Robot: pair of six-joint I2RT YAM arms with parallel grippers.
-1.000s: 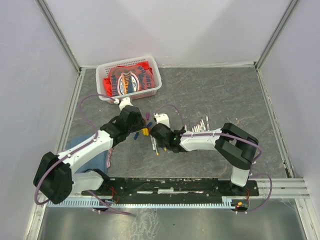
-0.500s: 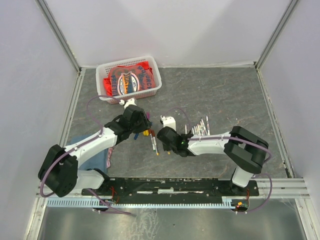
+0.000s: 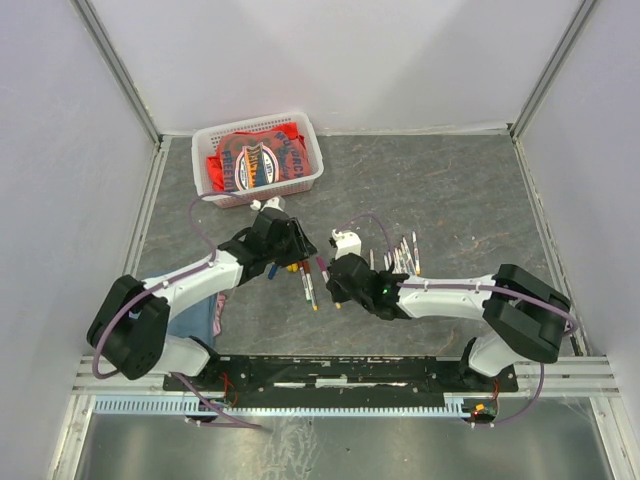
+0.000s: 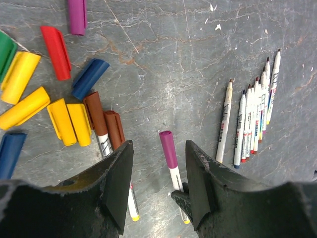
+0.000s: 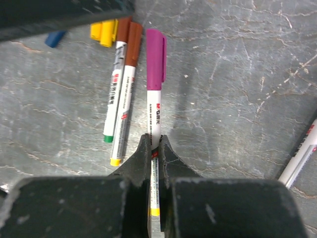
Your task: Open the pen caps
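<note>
My right gripper (image 5: 155,145) is shut on the white barrel of a pen (image 5: 154,111) whose purple cap (image 5: 155,58) points away from it. My left gripper (image 4: 158,183) is open, and that purple cap (image 4: 167,148) shows between its fingers, a little beyond the tips and untouched. Loose caps lie to the left: yellow (image 4: 20,77), red (image 4: 56,52), blue (image 4: 90,78) and purple (image 4: 78,15). Two pens with brown caps (image 4: 105,119) lie beside them. In the top view the two grippers (image 3: 292,250) (image 3: 335,270) face each other at mid-table.
A row of uncapped white pens (image 4: 252,119) lies to the right, also visible in the top view (image 3: 403,255). A white basket (image 3: 312,170) holding a red printed cloth (image 3: 255,158) stands at the back left. A blue cloth (image 3: 195,310) lies by the left arm.
My left gripper has moved right toward the purple-capped pen. My right arm has shifted right and stretched out, still holding the pen.
</note>
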